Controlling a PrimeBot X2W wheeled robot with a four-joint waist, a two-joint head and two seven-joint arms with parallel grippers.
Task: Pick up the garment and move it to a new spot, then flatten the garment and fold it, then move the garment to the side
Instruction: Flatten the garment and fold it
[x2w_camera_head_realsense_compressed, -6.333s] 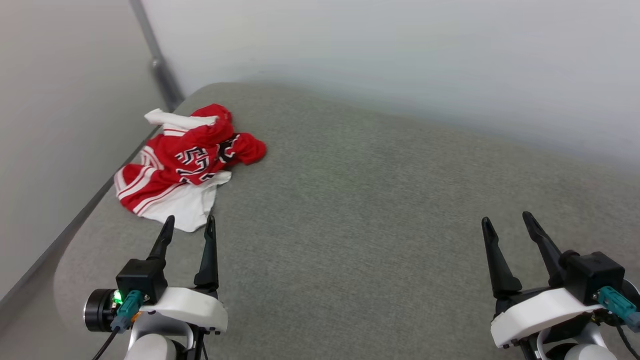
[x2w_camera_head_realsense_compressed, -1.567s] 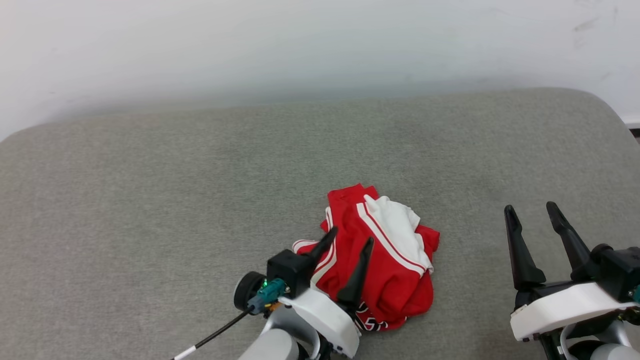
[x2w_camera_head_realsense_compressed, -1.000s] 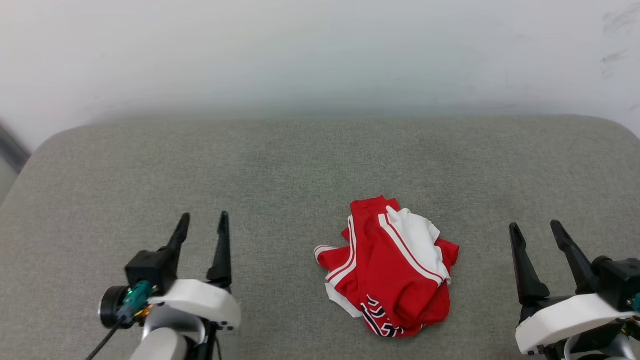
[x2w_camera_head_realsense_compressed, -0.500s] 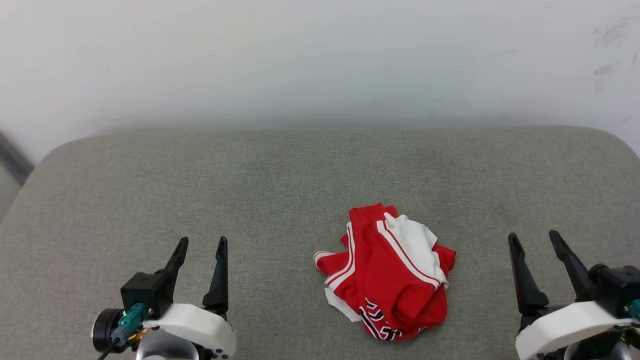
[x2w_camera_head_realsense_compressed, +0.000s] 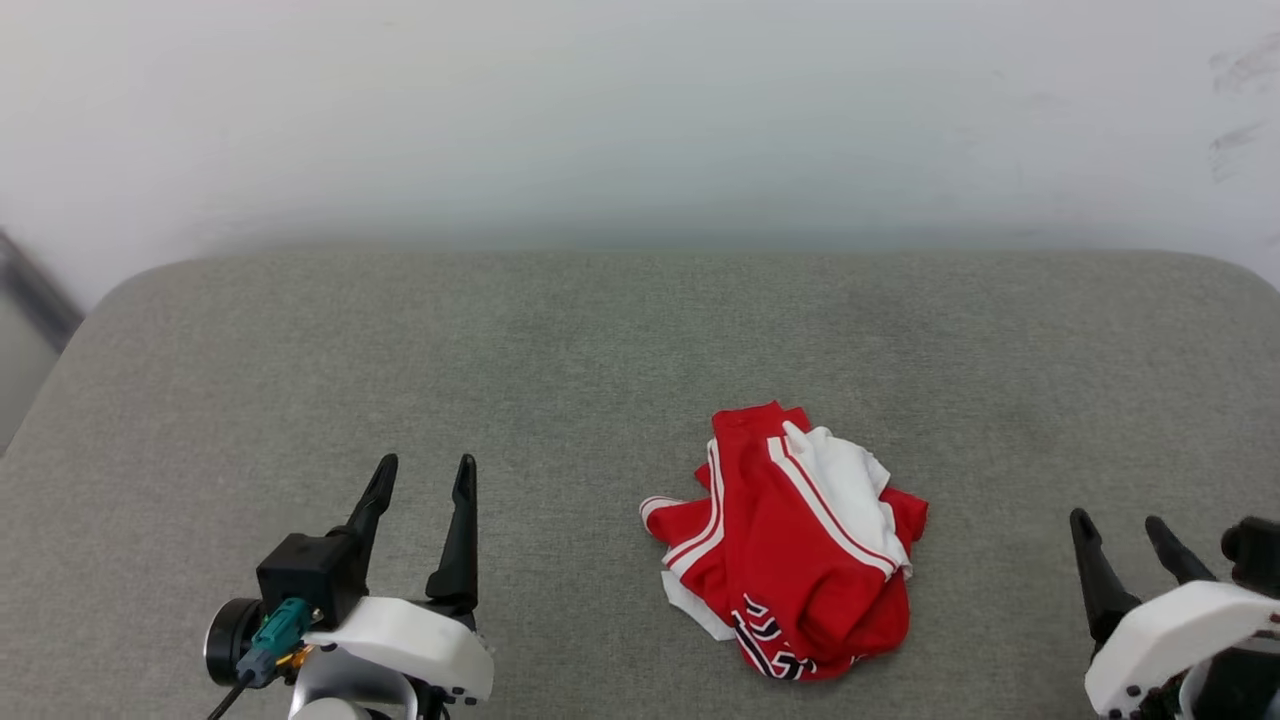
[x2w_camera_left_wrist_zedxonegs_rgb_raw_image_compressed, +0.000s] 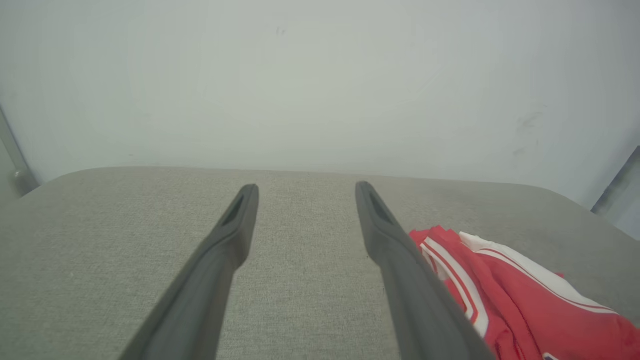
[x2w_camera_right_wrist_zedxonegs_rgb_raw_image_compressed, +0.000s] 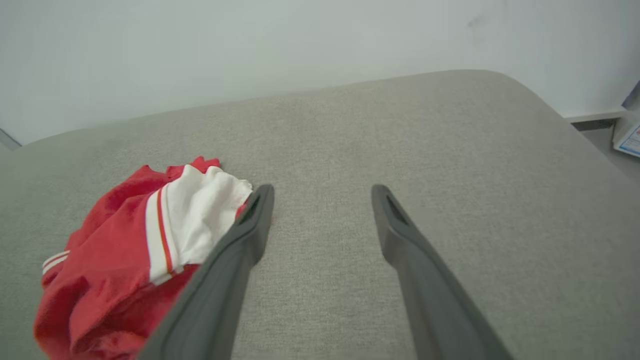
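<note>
The garment, a red jersey with white panels and striped trim, lies crumpled in a heap on the grey cushion, near the front and a little right of centre. Black letters show at its near edge. My left gripper stands open at the lower left, well clear of the heap. My right gripper stands open at the lower right, also apart from it. The left wrist view has the garment to the right of the open gripper; the right wrist view has the garment left of the open gripper.
A pale wall rises behind the cushion. The cushion's rounded corners fall away at far left and far right. A dark strip runs down the wall at the left. Bare grey cushion lies on both sides of the heap.
The left gripper drew back from the garment to the left. The garment now lies still in its heap. The right gripper has sunk lower in the head view.
</note>
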